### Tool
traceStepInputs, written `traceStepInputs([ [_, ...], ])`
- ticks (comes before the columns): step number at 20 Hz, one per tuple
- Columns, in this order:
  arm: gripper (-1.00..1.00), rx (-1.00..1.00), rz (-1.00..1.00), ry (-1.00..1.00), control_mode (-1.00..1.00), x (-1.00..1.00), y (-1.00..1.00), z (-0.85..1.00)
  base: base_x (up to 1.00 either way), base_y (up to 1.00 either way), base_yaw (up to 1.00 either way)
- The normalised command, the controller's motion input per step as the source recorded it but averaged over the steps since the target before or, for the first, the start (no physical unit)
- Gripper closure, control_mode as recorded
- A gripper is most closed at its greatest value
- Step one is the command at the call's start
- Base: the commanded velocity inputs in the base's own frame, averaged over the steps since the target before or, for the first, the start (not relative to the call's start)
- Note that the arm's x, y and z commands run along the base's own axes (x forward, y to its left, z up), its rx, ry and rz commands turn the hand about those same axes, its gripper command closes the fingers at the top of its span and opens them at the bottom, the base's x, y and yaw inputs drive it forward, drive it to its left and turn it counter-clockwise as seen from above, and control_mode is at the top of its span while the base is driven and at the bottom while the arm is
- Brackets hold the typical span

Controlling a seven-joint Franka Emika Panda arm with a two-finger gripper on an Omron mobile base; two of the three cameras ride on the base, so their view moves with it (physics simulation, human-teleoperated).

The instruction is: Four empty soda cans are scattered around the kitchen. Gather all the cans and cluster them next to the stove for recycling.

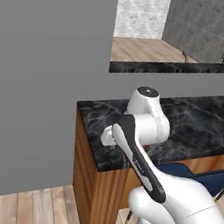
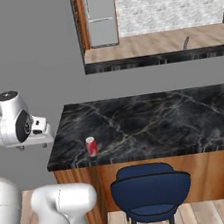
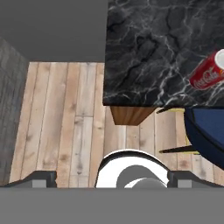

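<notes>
Now the hand [image 3: 112, 183], with its tips spread wide and holding nothing, hangs off the surface [image 3: 153, 52] corner over the floor, and the red can [image 3: 209, 72] stands upright ahead to its right near the edge, so a careless reach could knock it off.

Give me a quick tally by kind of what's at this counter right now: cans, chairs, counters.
Red soda can: 1, standing upright near the front left corner of the counter
Blue chairs: 2, pushed up against the counter's front
Black marbled counter: 1
Total: 4
</notes>
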Motion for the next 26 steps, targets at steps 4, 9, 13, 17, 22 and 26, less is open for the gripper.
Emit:
traceStepInputs([
  [4, -1.00, -0.01, -0.08, 0.18, -1.00, 0.01, -0.07, 0.07, 0.00, 0.00, 0.00],
  [9, -1.00, -0.07, -0.06, 0.12, -1.00, 0.01, -0.11, 0.02, 0.00, 0.00, 0.00],
  [13, -1.00, -0.11, -0.02, 0.05, -1.00, 0.08, -0.21, 0.00, 0.00, 0.00, 0.00],
  [17, -1.00, -0.16, 0.00, 0.00, -1.00, 0.04, -0.27, -0.02, 0.00, 0.00, 0.00],
  [22, -1.00, -0.12, 0.00, 0.00, -1.00, 0.04, -0.31, -0.05, 0.00, 0.00, 0.00],
  [26, -1.00, 0.00, 0.00, 0.06, -1.00, 0.08, -0.36, -0.01, 0.00, 0.00, 0.00],
])
